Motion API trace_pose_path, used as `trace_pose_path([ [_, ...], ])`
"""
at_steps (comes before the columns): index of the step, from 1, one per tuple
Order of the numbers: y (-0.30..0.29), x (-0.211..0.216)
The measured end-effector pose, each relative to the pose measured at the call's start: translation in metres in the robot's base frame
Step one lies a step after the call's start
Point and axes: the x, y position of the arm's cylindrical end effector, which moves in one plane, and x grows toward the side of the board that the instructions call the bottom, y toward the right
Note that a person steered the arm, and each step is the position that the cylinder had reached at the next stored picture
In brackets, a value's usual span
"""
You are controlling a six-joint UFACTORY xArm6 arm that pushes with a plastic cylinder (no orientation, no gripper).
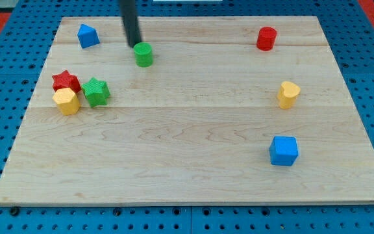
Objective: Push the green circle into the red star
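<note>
The green circle (pixel 143 54) stands on the wooden board near the view's top, left of centre. My tip (pixel 134 44) is the end of a dark rod that comes down from the view's top edge; it sits just up and left of the green circle, touching or nearly touching it. The red star (pixel 65 82) lies at the view's left, well down and left of the green circle. A yellow hexagon (pixel 66 101) sits against the red star's lower side, and a green star (pixel 96 91) is right beside both.
A blue block (pixel 87 36) is at the top left. A red cylinder (pixel 266 38) is at the top right, a yellow heart-like block (pixel 288 94) at the right, and a blue cube (pixel 284 151) at the lower right. The wooden board (pixel 187 162) lies on a blue pegboard.
</note>
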Motion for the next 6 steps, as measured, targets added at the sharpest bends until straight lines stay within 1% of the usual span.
trace_pose_path([
  [1, 0.079, 0.034],
  [2, 0.007, 0.05],
  [3, 0.02, 0.011],
  [5, -0.087, 0.042],
  [6, -0.084, 0.036],
])
